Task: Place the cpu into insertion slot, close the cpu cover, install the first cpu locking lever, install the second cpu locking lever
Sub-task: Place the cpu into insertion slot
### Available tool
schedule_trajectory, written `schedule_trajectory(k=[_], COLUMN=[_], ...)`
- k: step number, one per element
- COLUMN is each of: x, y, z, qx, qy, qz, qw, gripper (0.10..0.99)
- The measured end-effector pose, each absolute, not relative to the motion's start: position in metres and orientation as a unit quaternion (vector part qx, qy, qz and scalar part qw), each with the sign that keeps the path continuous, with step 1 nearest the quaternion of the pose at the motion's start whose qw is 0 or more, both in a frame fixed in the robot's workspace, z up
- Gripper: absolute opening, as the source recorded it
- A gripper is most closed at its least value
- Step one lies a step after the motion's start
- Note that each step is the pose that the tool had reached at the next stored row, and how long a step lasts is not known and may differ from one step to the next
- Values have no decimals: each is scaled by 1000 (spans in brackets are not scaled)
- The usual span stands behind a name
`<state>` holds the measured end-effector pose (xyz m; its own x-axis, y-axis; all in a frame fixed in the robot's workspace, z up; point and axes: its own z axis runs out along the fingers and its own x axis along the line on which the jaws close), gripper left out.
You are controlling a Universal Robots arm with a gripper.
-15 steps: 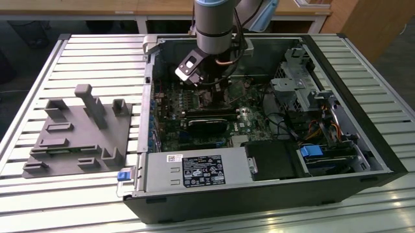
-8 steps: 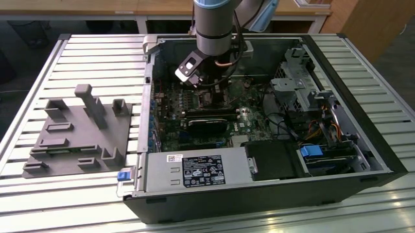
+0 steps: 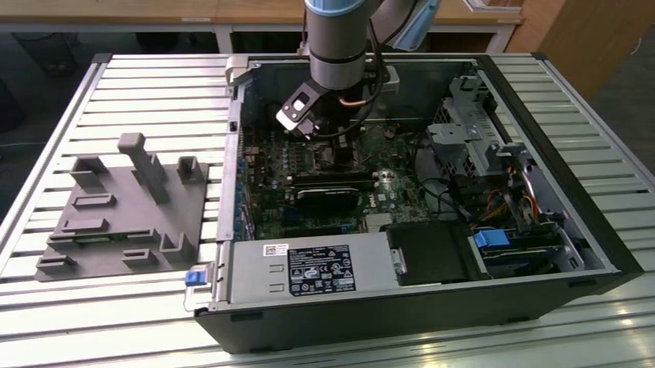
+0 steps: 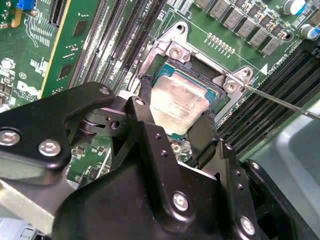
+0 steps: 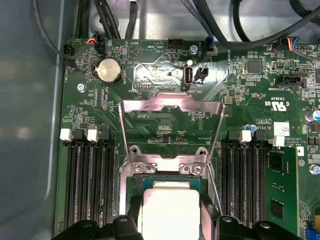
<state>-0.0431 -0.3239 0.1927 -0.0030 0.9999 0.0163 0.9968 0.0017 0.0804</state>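
One cpu [image 4: 179,102], clamped edge to edge in the gripper [image 4: 175,120], resting in the insertion slot [image 4: 205,67]; cpu cover [image 5: 172,106] open (hinged right back). Step, apparently: placement. Release calls for it seated flat, square.

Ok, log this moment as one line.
gripper: jaws shut on chip | chip: at socket, seating unclear | cover: open, flipped back

open cpu cover [image 5: 171,105] and memory slots [image 5: 90,185] hem the cpu [image 5: 170,212].
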Motion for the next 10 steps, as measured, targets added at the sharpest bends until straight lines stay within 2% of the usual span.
schedule_trajectory(k=[6,7,10], x=[-43,-43,-43], y=[-324,-324,-324], z=[193,193,193], qx=[706,706,706], qy=[707,707,707], qz=[34,34,35], qw=[23,23,22], gripper=[549,612,612])
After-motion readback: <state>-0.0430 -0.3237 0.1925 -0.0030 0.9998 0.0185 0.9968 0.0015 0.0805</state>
